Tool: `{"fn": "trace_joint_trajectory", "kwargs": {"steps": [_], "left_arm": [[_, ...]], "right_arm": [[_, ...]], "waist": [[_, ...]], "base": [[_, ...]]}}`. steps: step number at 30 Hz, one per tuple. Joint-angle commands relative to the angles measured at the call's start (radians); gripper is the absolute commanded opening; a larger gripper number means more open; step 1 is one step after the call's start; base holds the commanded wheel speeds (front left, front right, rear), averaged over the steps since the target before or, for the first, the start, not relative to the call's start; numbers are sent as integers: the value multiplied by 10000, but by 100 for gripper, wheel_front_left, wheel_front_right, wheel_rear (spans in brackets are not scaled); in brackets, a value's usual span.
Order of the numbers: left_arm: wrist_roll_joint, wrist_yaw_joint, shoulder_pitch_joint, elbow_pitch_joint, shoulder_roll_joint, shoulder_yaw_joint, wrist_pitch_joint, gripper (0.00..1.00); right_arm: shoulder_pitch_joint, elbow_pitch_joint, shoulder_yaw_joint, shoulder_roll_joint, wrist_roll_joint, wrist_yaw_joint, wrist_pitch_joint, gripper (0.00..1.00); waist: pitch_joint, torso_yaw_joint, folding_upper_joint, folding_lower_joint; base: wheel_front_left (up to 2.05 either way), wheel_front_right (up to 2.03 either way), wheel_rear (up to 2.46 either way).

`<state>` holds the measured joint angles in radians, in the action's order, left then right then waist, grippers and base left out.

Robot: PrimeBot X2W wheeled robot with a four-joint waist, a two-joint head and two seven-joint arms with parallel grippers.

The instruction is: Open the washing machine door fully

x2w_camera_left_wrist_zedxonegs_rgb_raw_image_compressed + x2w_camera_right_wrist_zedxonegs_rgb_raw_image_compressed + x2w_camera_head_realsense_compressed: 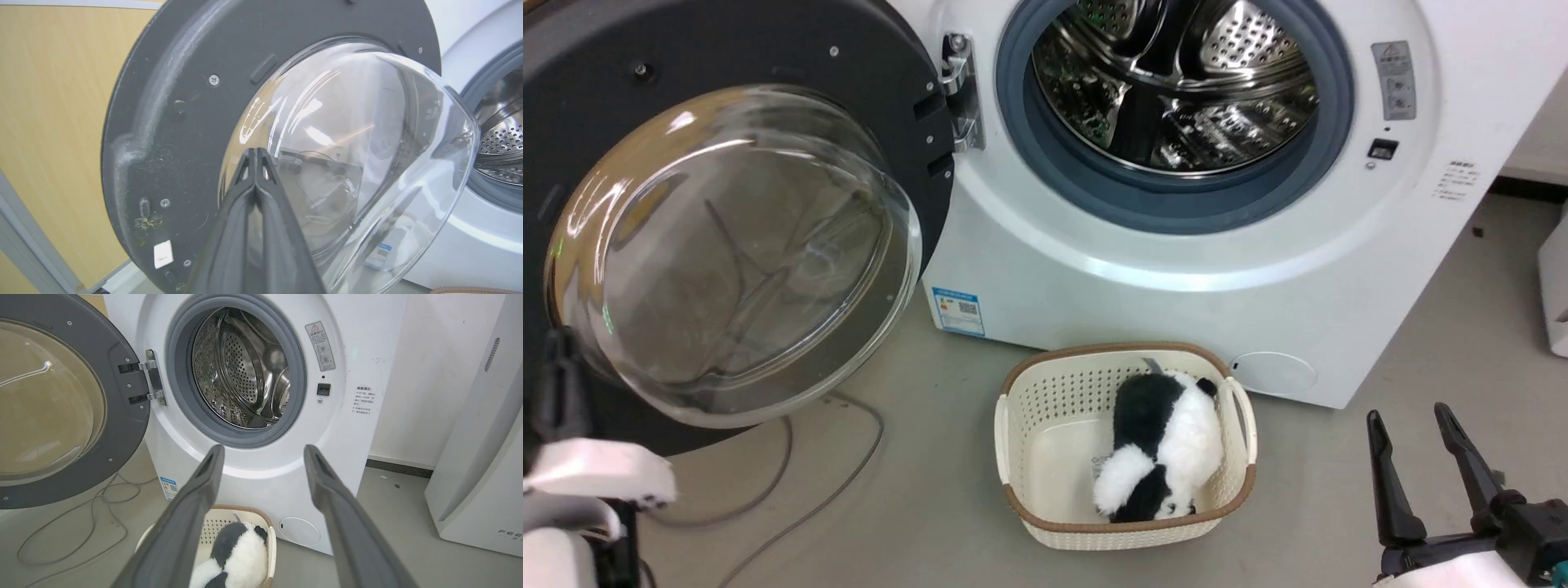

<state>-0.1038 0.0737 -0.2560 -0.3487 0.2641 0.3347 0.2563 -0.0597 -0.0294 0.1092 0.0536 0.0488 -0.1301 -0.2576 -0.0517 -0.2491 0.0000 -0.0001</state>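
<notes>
Grey floor (1339,490), pale wall and a yellow wood panel (53,122) form the setting. Item one: the washing machine (1094,278), a white front-loader standing on the floor, its mouth uncovered; the grey rubber ring (1176,208) and the perforated steel drum (1176,82) are exposed, and a blue label (958,310) sits low on its front. Item two: the washing machine door (735,245), a dark round frame with a bulging clear glass bowl, hung on a metal hinge (962,90) at the machine's left edge and swung wide out to the robot's left, inner face toward the head camera. Item three: a cream basket (1127,527) with a brown rim, on the floor just before the machine, holding a black-and-white plush toy (1168,441). Item four: grey cables (849,474) looped on the floor under the door. Item five: a white appliance (482,457) to the right of the machine. Left pincer (255,155): fingers pressed together tip to tip, nothing between them, tips right at the door's glass bowl; contact cannot be told. Right pincer (1409,415): fingers spread well apart, empty, low at the right, clear of the basket and well apart from the door.
</notes>
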Motion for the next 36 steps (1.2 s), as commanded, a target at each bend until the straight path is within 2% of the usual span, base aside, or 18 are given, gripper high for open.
{"fn": "trace_joint_trajectory", "kwargs": {"steps": [1, 7, 8, 9, 10, 14, 21, 28, 36], "left_arm": [[99, 16, 166, 124, -70, -56, 55, 0], [97, 211, 1072, 1473, -1017, -647, 55, 0], [5, 279, 1219, 1636, -1119, -742, 55, 19], [-8, 317, 1354, 1808, -1191, -833, 55, 95], [-5, 348, 1465, 2013, -1265, -939, 55, 100], [-137, 434, 1887, 2485, -1522, -1266, 55, 100], [-60, 511, 2473, 2766, -1651, -1908, 55, 100], [402, 182, 2808, 2750, -1765, -1995, 55, 100], [364, 161, 3015, 2630, -1867, -2050, 55, 100]], "right_arm": [[-98, 20, 17, -34, 105, -6, -42, 100], [-293, 116, 50, -34, 164, -6, -42, 100], [-322, 124, 39, -34, 156, -6, -42, 100], [-348, 133, 44, -34, 150, -6, -42, 100], [-373, 147, 58, -34, 151, -6, -42, 100], [-493, 185, 94, -34, 162, -6, -42, 100], [-500, 260, 9, -34, 127, -6, -42, 100], [-607, 451, -154, -34, 82, -6, -42, 100], [-702, 531, -320, -34, 126, -6, -42, 100]], "waist": [[90, 89, 0, 1], [390, 461, 0, 1], [424, 539, 0, 1], [449, 612, 0, 1], [470, 677, 0, 1], [553, 940, 0, 1], [623, 1538, 0, 1], [672, 2167, 0, 1], [691, 2625, 0, 1]], "base": [[0, 0, 0], [0, 0, 0], [0, 0, 0], [0, 0, 0], [0, 0, 0], [0, 0, 0], [0, 0, 0], [0, 0, 0], [0, 0, 0]]}}
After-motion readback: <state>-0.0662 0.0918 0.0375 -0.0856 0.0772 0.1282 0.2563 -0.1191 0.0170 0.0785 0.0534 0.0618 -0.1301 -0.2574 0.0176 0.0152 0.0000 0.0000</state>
